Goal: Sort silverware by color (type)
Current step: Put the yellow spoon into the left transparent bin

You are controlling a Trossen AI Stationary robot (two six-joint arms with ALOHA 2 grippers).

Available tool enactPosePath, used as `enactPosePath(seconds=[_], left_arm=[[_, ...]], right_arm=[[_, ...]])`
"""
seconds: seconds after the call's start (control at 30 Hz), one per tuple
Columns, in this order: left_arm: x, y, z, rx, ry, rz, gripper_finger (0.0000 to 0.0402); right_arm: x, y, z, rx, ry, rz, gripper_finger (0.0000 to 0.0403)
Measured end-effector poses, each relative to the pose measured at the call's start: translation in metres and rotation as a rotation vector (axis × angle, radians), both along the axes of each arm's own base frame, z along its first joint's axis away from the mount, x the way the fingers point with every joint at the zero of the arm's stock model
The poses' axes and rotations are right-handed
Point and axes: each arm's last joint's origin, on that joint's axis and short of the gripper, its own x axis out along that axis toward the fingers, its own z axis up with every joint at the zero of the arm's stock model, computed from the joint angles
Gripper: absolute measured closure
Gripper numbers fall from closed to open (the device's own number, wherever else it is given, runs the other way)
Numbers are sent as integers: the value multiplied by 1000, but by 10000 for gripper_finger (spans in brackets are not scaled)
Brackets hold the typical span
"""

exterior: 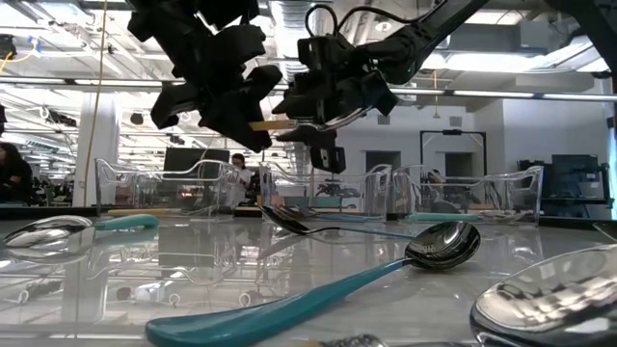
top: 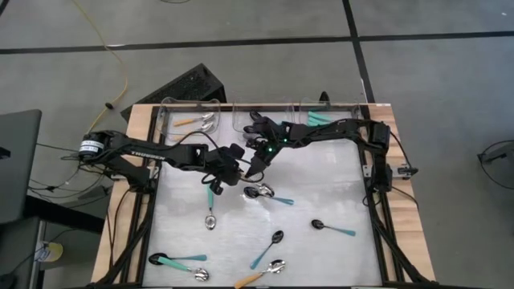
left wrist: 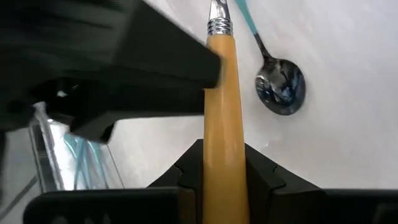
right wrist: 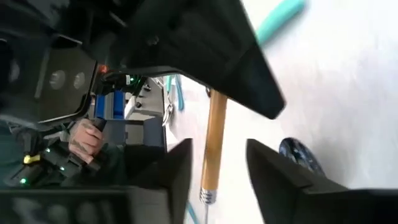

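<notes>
Grey concrete floor [top: 241, 24] with dark seams surrounds the desk [top: 140, 120]; a yellow cable [top: 112, 48] trails at eleven o'clock. Beyond, a bright room, ceiling lights [exterior: 540, 63], monitors [exterior: 193, 159].

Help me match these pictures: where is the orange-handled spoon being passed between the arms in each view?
High: hidden between the pincers at table centre.
Low: orange-handled spoon level, between both pincers, up high.
Left wrist: handle clamped in the left pincer.
Right wrist: handle between the right pincer's open fingers.
Shared landmark: teal spoon.

My left gripper [left wrist: 224, 177] pinches tight, fingers [left wrist: 186, 177] pressed in; my right gripper [right wrist: 217, 168], just opposite it, stands parted, 2 fingers [right wrist: 273, 171] apart.
</notes>
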Motion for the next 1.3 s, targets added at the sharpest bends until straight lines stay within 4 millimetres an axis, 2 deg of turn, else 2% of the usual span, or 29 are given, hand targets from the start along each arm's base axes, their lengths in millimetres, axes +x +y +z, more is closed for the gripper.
enactPosePath(seconds=[0.1,0.2,0.37,0.47,0.6,0.73,0.9,1.0,1.2,1.3], left_arm=[[-3,0,-2,-1,32,29,353],[-11,1,-3,-9,93,111,354],[-38,11,8,-39,184,273,354],[-60,29,26,-43,156,382,354],[-93,64,52,-38,54,562,354],[-130,101,63,-7,28,751,354],[-165,143,58,-96,17,942,354],[-179,154,47,-164,55,1000,354],[-187,166,32,-187,87,1054,353],[-185,170,25,-193,85,1066,321]], right_arm=[[-5,-14,-2,12,19,-23,182],[-20,-30,1,18,87,-63,161],[-51,-39,32,-150,123,-94,156],[-68,-36,56,-261,126,-126,155],[-83,-31,91,-377,54,-193,155],[-93,-23,112,-439,10,-236,155],[-101,-10,129,-505,-30,-258,154],[-101,-1,131,-524,-21,-244,154],[-100,13,127,-555,24,-219,154],[-99,16,127,-580,33,-227,154]])
